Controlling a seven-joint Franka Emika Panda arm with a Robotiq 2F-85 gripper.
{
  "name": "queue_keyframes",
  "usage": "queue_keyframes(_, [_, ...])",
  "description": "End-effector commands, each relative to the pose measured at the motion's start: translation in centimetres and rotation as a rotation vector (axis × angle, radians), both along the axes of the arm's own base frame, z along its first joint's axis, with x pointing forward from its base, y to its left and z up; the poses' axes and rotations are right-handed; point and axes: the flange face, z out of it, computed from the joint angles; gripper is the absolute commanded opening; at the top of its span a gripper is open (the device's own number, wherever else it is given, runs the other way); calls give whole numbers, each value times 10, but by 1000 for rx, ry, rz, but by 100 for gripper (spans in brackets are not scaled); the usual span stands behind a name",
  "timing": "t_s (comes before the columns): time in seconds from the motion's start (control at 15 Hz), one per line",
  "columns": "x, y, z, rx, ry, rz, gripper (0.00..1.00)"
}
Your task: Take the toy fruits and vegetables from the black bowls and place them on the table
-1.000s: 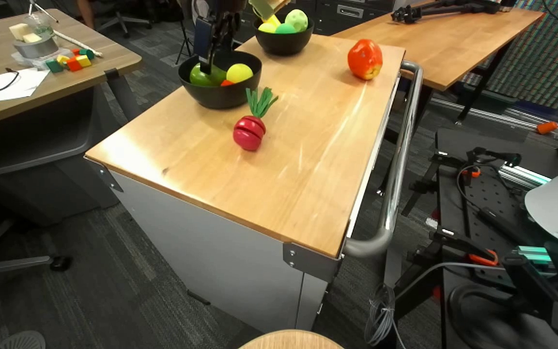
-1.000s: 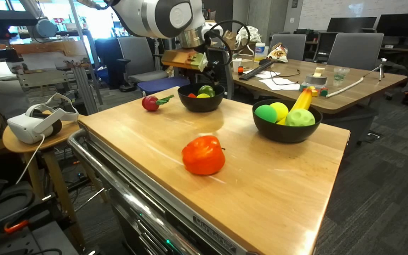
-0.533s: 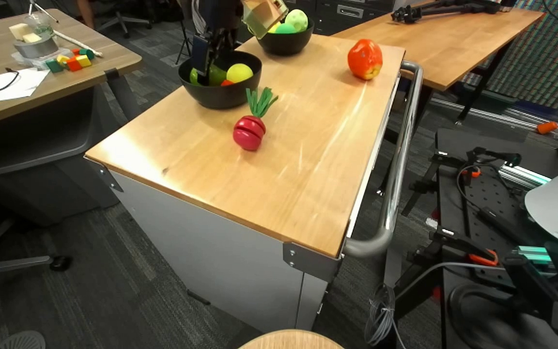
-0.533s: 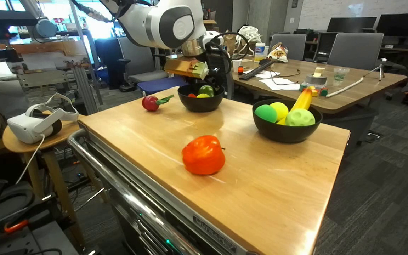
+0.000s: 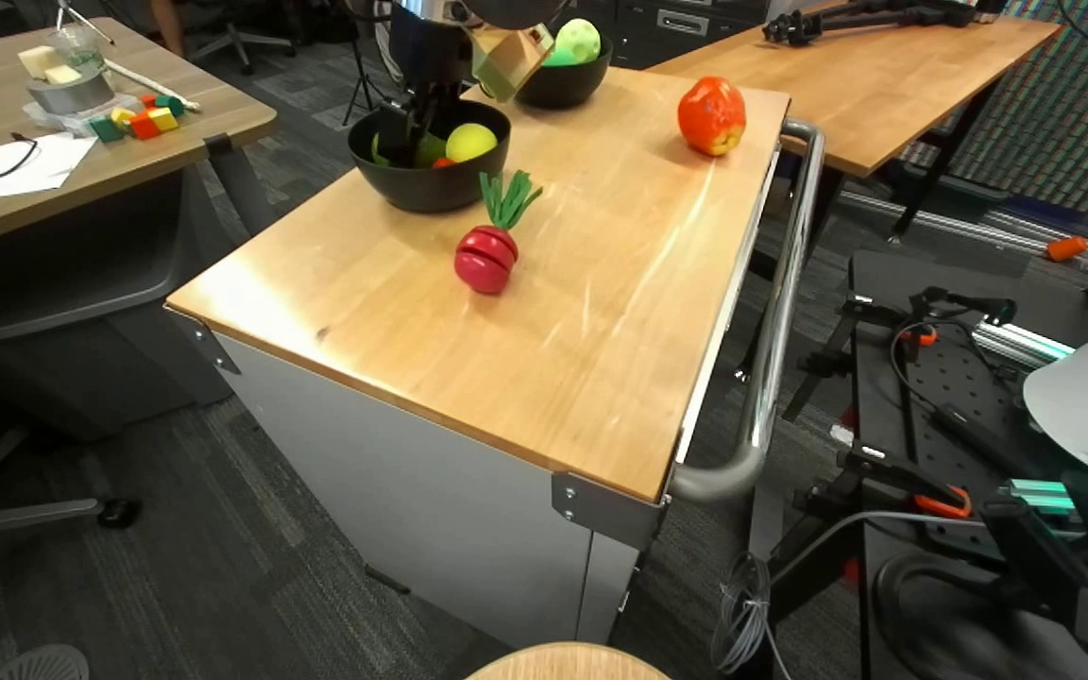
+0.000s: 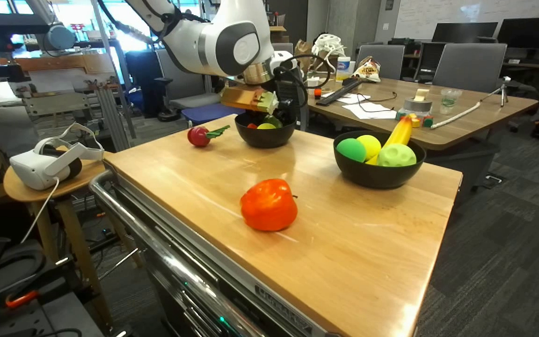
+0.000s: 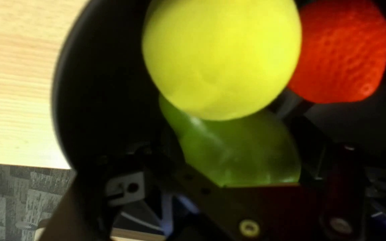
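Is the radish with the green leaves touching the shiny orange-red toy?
Apart. Both exterior views show it: a wide stretch of table lies between the radish and the orange-red toy.

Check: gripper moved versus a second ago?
Yes: against the black bowl nearest the radish, which stayed put, the gripper moved down into it, seen in both exterior views.

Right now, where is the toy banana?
In an exterior view, the banana sticks up from the right-hand black bowl, next to the pale green fruit.
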Motion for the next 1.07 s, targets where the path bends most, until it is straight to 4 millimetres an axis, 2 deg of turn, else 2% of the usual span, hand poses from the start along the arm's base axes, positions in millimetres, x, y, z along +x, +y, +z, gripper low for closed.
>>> queue_keyframes(0.0, [2, 4, -2, -1, -16, -17, 58])
queue_keyframes(0.07, [0, 5, 1, 4, -19, -21, 49])
queue_keyframes(0.13, [-1, 5, 6, 8, -25, -24, 46])
queue_keyframes(0.27, [-8, 6, 25, 20, -46, -28, 45])
queue_keyframes(0.47, [-21, 4, 71, 32, -99, -54, 45])
queue_keyframes(0.53, [-32, 1, 93, 24, -116, -67, 45])
queue_keyframes(0.73, [-67, -13, 133, 18, -134, -162, 45])
queue_keyframes(0.87, [-101, -29, 144, 29, -134, -269, 45])
queue_keyframes(1.0, [-135, -50, 137, 39, -129, -390, 45])
